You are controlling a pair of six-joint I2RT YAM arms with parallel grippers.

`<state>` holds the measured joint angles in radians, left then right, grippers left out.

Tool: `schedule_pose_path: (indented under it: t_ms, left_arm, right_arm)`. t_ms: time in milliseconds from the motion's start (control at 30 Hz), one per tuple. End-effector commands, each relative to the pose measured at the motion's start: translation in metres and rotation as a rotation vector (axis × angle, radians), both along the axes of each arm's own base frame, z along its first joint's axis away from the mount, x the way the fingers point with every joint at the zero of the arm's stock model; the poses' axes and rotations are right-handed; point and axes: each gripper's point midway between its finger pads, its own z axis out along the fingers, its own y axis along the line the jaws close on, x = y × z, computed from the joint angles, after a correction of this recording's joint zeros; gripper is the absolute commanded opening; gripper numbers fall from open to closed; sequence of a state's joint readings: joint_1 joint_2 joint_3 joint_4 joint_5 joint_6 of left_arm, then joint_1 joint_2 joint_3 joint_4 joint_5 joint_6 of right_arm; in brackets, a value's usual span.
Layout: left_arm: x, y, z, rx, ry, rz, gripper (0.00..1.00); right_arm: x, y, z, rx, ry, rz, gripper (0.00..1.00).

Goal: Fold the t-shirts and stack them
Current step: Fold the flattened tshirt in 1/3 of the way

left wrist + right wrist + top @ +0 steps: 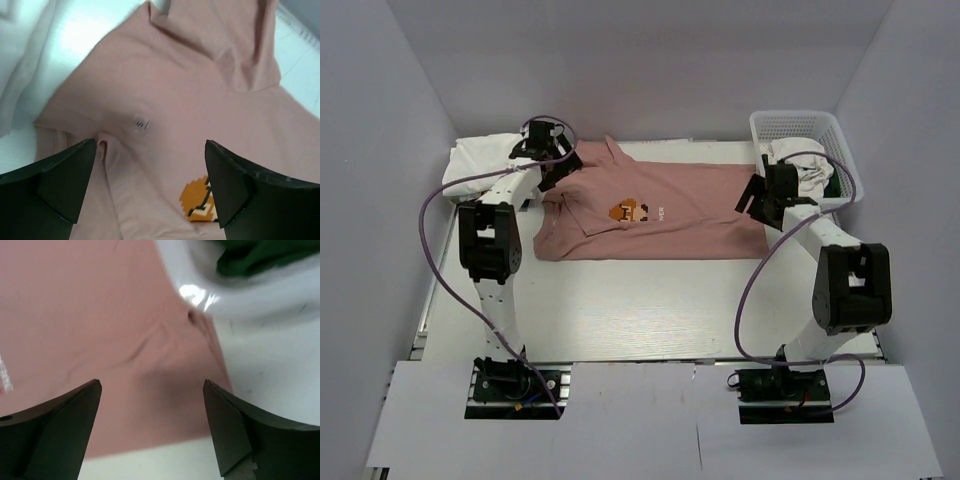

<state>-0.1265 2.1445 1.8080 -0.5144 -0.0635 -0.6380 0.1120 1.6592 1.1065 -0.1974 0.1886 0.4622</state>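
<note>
The small lettering beside the pixel-figure print (630, 211) could not be read, and in the left wrist view the print was cut off at the bottom edge between the dark fingers. A white cloth bundle (480, 165) at the far left corner of the desk was partly hidden behind the left arm, so its shape could not be made out. In the white plastic mesh basket (800, 125) at the far right, a crumpled white cloth (798, 158) was draped over the near rim, and a blurred dark green item (255, 255) was seen in the right wrist view. The large dusty-pink soft cloth t-shirt (660, 215) was laid flat across the far half of the pale wood-grain desk (640, 310), only its near side folded in and a sleeve still sticking out at the far side, with the collar to the left and the hem to the right. A small white size label (141, 123) was seen inside the neck. The left tool (150, 145) was held above the collar end, released, with nothing between its fingers. The right tool (152, 383) was held above the hem corner beside the basket, likewise released and gripping nothing. Shallow creases were seen in the cloth there. Purple cables (425, 230) were looped out from both arms.
</note>
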Motion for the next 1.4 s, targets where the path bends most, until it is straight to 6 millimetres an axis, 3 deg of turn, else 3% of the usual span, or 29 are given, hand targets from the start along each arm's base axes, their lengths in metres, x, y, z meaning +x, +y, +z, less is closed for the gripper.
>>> schedule_pose_path:
  t_ms: [0, 33, 100, 133, 233, 333, 500, 600, 733, 900, 1167, 1300, 1367]
  left_arm:
    - [-0.037, -0.001, 0.020, 0.030, 0.018, -0.061, 1.00]
    - [-0.065, -0.002, 0.014, 0.032, 0.041, -0.072, 1.00]
    - [-0.086, -0.008, 0.014, -0.005, 0.026, -0.105, 1.00]
    - [-0.112, -0.004, 0.008, -0.004, 0.041, -0.105, 1.00]
    - [-0.149, 0.004, 0.001, 0.020, 0.041, -0.112, 1.00]
    - [-0.172, -0.001, -0.011, 0.009, 0.066, -0.189, 0.90]
    - [-0.175, -0.033, -0.014, -0.101, 0.026, -0.367, 0.87]
    - [-0.180, -0.039, -0.039, -0.133, 0.120, -0.385, 0.80]
    - [-0.171, -0.017, -0.062, -0.074, 0.193, -0.294, 0.77]
    - [-0.153, 0.023, -0.071, 0.096, 0.250, -0.153, 0.73]
    - [-0.161, 0.069, -0.084, 0.142, 0.367, 0.015, 0.72]
    - [-0.168, 0.082, -0.089, 0.118, 0.381, 0.083, 0.65]
    - [-0.170, 0.066, -0.094, 0.036, 0.382, 0.043, 0.61]
  right_arm:
    - [-0.014, 0.025, 0.024, 0.061, -0.093, 0.132, 0.90]
    - [-0.023, 0.028, 0.014, 0.069, -0.076, 0.147, 0.90]
    - [-0.039, 0.037, 0.010, 0.098, -0.069, 0.193, 0.90]
    - [-0.043, 0.039, 0.012, 0.099, -0.075, 0.198, 0.90]
    - [-0.059, 0.051, 0.001, 0.136, -0.054, 0.249, 0.90]
    - [-0.067, 0.052, -0.014, 0.140, -0.033, 0.259, 0.90]
    - [-0.063, 0.054, -0.028, 0.137, -0.002, 0.255, 0.90]
    - [-0.058, 0.049, -0.033, 0.118, 0.002, 0.234, 0.90]
    - [-0.054, 0.036, -0.047, 0.063, 0.036, 0.174, 0.90]
    - [-0.061, 0.019, -0.068, 0.008, 0.120, 0.094, 0.90]
    - [-0.063, -0.001, -0.084, -0.077, 0.203, 0.003, 0.90]
    - [-0.065, -0.002, -0.091, -0.084, 0.230, -0.003, 0.90]
    - [-0.067, 0.003, -0.094, -0.069, 0.241, 0.011, 0.90]
